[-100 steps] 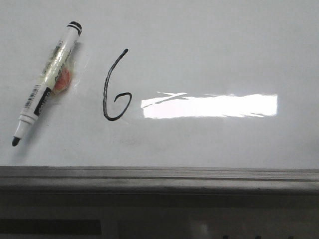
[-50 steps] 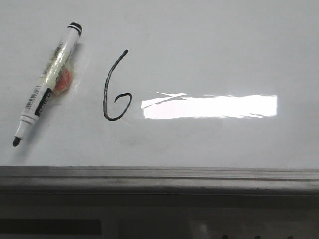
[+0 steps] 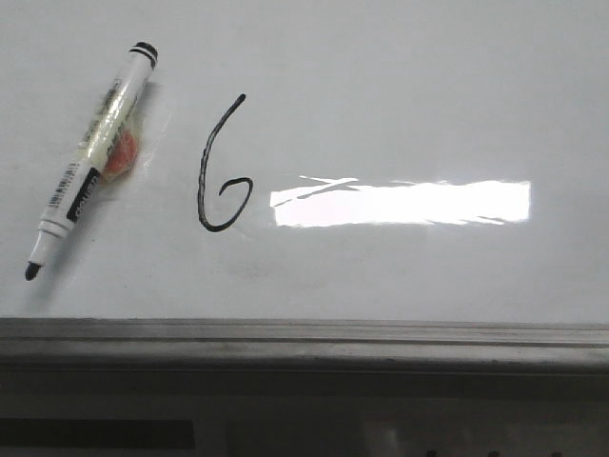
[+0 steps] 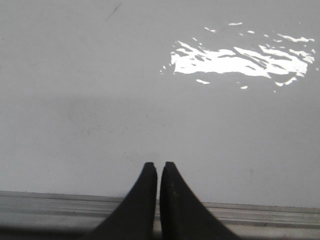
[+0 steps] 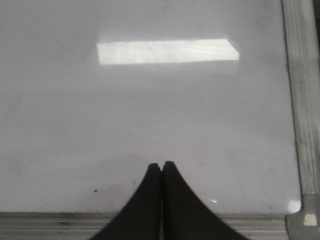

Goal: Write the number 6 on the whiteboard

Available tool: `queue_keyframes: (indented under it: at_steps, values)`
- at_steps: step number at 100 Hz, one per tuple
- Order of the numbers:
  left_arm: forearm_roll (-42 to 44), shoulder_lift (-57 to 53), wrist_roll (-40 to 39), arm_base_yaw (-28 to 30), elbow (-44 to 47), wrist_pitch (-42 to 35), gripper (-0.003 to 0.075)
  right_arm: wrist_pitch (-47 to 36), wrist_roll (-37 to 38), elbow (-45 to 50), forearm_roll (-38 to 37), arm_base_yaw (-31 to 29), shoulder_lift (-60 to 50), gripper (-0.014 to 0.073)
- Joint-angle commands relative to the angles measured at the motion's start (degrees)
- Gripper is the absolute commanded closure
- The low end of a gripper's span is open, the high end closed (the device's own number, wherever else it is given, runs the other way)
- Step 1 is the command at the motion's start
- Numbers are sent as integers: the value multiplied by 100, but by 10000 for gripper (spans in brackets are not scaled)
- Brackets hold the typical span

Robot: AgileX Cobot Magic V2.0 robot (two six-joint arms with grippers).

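Note:
The number 6 (image 3: 221,171) is drawn in thin black marker on the whiteboard (image 3: 400,95), left of centre in the front view. A white marker (image 3: 88,162) with a black uncapped tip lies slanted on the board to the left of the digit. No gripper shows in the front view. My left gripper (image 4: 159,165) is shut and empty, above the board near its frame edge. My right gripper (image 5: 161,164) is shut and empty, above the board near a corner of the frame. The digit and the marker do not show in either wrist view.
A bright white rectangular glare (image 3: 400,203) lies right of the digit and shows in both wrist views. The grey metal frame edge (image 3: 304,338) runs along the board's near side; the frame corner (image 5: 302,210) is beside my right gripper. A small orange-red smudge (image 3: 120,157) lies under the marker.

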Motion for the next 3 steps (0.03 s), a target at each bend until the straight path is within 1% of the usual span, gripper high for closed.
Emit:
queue_keyframes:
  at_steps: [1, 3]
  values:
    - [-18, -162, -21, 2, 140, -341, 741, -90, -42, 86, -81, -40, -105, 657]
    - [-18, -162, -21, 2, 140, -341, 741, -90, -42, 86, -81, -40, -105, 657]
